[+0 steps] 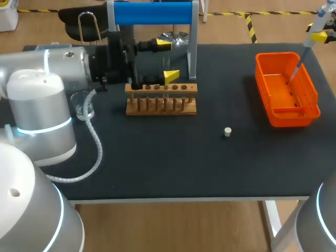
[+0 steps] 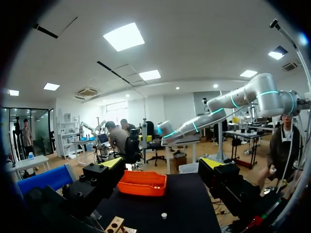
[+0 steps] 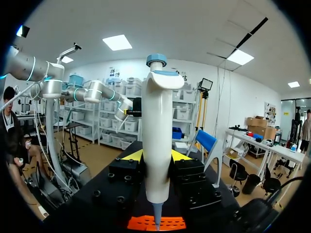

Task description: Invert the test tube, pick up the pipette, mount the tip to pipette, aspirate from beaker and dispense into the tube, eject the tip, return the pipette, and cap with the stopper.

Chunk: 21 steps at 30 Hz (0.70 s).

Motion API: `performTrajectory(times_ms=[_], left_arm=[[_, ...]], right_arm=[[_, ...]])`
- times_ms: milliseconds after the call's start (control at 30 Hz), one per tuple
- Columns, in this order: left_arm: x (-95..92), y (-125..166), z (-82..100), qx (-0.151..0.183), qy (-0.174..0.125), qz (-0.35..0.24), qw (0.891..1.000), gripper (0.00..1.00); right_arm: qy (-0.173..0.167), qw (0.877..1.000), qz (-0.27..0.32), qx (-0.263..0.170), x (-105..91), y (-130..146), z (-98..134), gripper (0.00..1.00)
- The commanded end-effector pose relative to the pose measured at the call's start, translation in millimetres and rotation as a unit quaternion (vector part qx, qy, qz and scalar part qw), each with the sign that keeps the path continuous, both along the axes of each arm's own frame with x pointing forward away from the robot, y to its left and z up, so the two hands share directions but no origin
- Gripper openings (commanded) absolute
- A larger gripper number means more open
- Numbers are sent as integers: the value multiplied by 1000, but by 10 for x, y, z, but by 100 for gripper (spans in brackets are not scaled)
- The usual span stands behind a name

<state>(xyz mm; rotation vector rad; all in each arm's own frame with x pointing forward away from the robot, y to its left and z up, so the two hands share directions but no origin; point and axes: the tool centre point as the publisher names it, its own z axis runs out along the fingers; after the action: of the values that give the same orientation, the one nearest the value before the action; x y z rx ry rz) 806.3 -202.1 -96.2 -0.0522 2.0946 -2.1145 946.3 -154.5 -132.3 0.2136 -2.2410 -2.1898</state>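
Right fingers (image 3: pixel 133 156) pinch the pipette (image 3: pixel 156 136) from two sides around its lower body, plunger end up and nose pointing down into the orange tip tray (image 1: pixel 310 92) at the bench's (image 1: pixel 173 168) far right. Likely the tip-mounting step; can't tell if a tip is seated yet.

The pipette looks like rigid, light, smooth plastic. The mid-body hold under the hook seems right, and pressing down on a tip needs a firm, straight grip or the body may slide between the pads.

Left fingers (image 1: pixel 170 76) are spread wide with nothing between them, hanging just behind the wooden tube rack (image 1: pixel 161 100), in front of the blue stand (image 1: pixel 152 13). The test tube isn't clearly visible; it may be in the rack near the nearer finger. Glass, so probably fragile and slick: take it by the upper wall, gently.

The stopper (image 1: pixel 227 132) lies loose on the bench between rack and tray. It's small and light, may roll, and is best pinched across its sides. The clear beaker (image 1: pixel 83 107) sits under the left arm, partly hidden.
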Motion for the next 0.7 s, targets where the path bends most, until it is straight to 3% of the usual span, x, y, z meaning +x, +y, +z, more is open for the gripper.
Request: performTrajectory(times_ms=[33, 333, 700], left_arm=[[283, -507, 23, 3, 0, -20, 1000, 100], [534, -1131, 158, 5, 8, -40, 999, 100], [843, -1772, 312, 32, 20, -32, 999, 100]], right_arm=[[-1, 1000, -1, -2, -6, 3, 11, 0], [-1, 1000, -1, -2, -6, 3, 11, 0], [-1, 1000, -1, -2, -6, 3, 11, 0]])
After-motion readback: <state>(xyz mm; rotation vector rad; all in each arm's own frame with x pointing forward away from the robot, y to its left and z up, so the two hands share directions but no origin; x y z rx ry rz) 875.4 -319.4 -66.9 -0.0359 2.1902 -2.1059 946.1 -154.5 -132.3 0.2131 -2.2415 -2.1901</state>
